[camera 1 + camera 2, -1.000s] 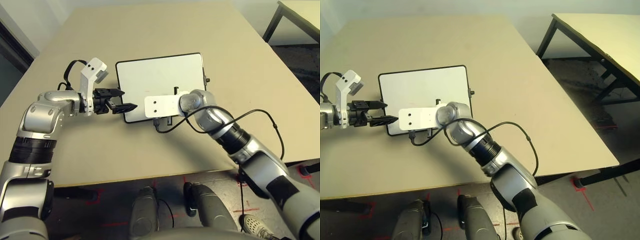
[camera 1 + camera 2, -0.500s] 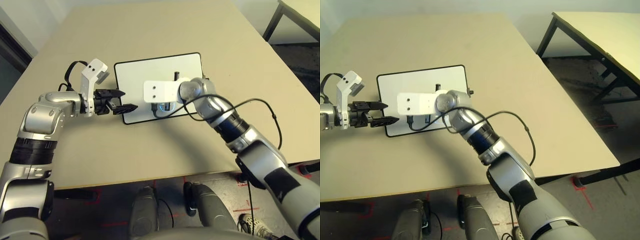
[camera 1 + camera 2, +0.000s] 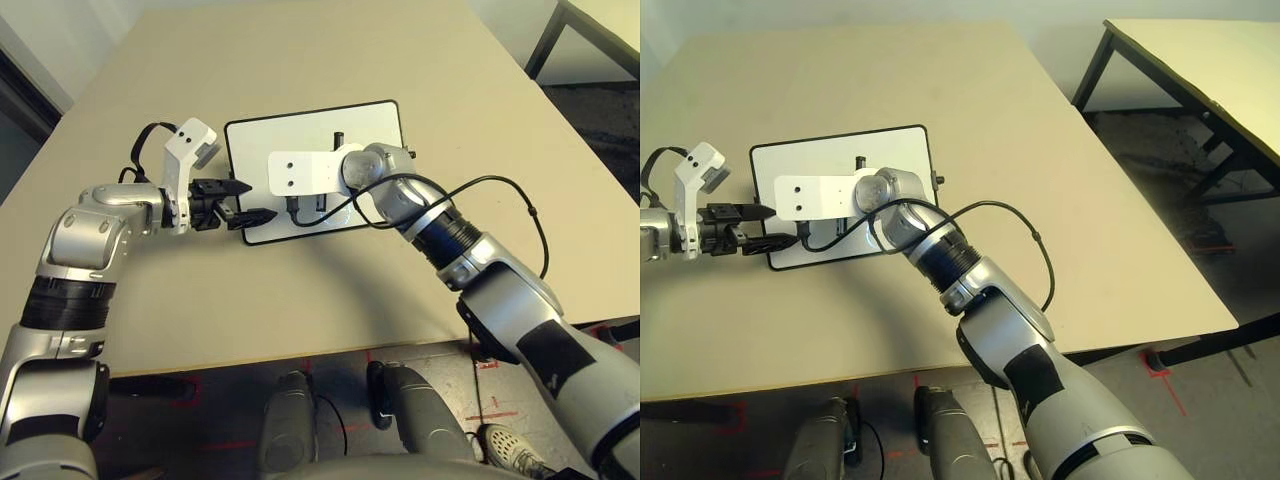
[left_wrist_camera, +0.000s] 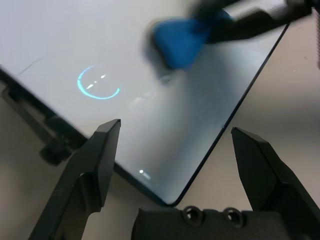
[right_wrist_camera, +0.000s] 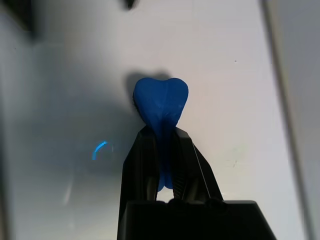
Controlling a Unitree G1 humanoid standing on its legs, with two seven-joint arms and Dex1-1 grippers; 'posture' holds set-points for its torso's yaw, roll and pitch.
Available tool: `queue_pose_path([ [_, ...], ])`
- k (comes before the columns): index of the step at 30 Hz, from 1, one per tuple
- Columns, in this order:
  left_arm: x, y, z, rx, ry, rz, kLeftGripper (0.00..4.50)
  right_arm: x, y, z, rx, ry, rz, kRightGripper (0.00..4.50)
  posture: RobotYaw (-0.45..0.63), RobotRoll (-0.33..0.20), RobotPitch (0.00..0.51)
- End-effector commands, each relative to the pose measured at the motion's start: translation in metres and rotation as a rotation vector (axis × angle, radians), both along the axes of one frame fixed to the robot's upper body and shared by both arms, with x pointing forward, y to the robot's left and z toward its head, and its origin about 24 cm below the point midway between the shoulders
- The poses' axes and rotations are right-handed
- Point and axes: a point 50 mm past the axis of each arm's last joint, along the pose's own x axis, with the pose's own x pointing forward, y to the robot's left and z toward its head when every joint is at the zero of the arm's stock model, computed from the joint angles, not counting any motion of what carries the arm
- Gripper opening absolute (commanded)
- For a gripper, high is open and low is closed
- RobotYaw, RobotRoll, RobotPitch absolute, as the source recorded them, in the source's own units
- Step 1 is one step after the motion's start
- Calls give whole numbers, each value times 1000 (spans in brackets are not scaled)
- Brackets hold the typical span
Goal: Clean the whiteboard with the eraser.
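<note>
With the right gripper pinching the squashed blue eraser against the whiteboard mid-table, and the left gripper waiting open, astride its near-left corner, that unclamped board is risking sliding under each stroke.

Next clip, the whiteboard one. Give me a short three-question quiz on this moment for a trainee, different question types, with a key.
1. True or false: the right pincer is shut on the eraser.
2. Multiple choice: the left pincer is A) clamped on the eraser, B) open at a corner of the whiteboard, C) lifted far above the table.
3. Fill in: the eraser's colour is ____.

Key
1. True: both fingers pinch the eraser, its tip over the board.
2. B: its fingers stand apart on either side of the board's near corner.
3. Blue.
</note>
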Motion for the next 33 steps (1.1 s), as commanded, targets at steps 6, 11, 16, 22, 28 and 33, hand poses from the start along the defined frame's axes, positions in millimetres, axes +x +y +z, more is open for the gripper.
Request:
queue_pose_path([
  [6,2,1,-1,-2,-1,8,4500,-9,-10,-22,-83,92,-35,276,-17,0,186],
  [11,5,0,0,-2,-7,2,4500,13,-7,0,-15,30,-104,276,-22,0,183],
  [16,6,-1,0,-3,-9,-6,4500,21,-6,5,4,13,-127,276,-24,0,181],
  [22,5,-1,0,-3,-8,-4,4500,-1,-14,-20,-86,105,-66,276,-25,0,182],
  [28,6,-1,-1,-5,-5,-3,4500,12,-10,4,-13,52,-118,276,-28,0,183],
  [33,6,-1,-1,-5,-7,-4,4500,27,0,30,61,-3,-146,275,-24,0,181],
])
